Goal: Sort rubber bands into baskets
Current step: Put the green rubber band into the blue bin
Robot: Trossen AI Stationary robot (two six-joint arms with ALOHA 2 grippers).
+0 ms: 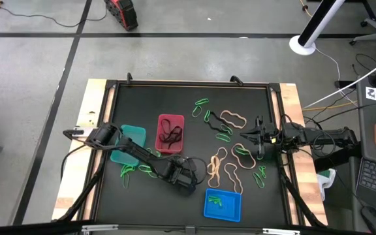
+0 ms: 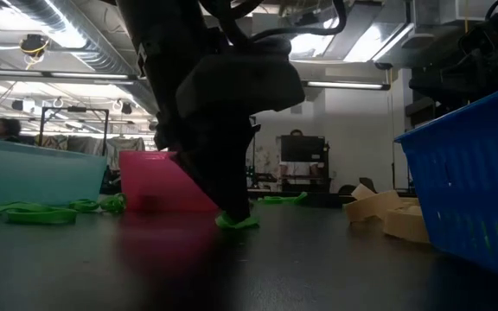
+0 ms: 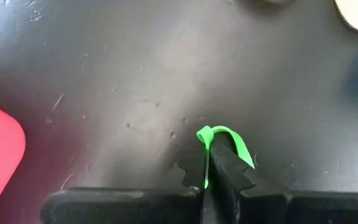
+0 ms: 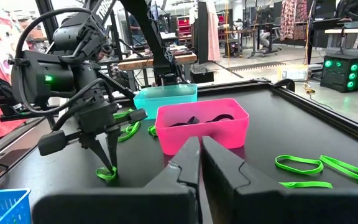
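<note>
My left gripper (image 1: 189, 181) stands between the red basket (image 1: 170, 131) and the blue basket (image 1: 222, 204), its fingers pointing down at the table and shut on a green rubber band (image 3: 224, 135). That band also shows in the low view (image 2: 237, 223) and in the right wrist view (image 4: 107, 174). The teal basket (image 1: 130, 141) lies under the left arm. Black bands lie in the red basket and green ones in the blue basket. My right gripper (image 1: 257, 140) is shut and empty over the table's right part, among loose green and tan bands (image 1: 232, 119). My left gripper pinches the green band between its two fingertips (image 3: 211, 163), with a short loop of the band (image 3: 205, 133) sticking out beyond them. The fingers come from above, pointing down. The band's lower part lies on the black table top.
Loose green bands (image 1: 130, 171) lie by the teal basket, and more green bands (image 1: 202, 104) lie at the far middle. Tan bands (image 1: 217, 168) lie just right of the left gripper. The black mat has a raised frame (image 1: 188, 83), with wooden strips on both sides.
</note>
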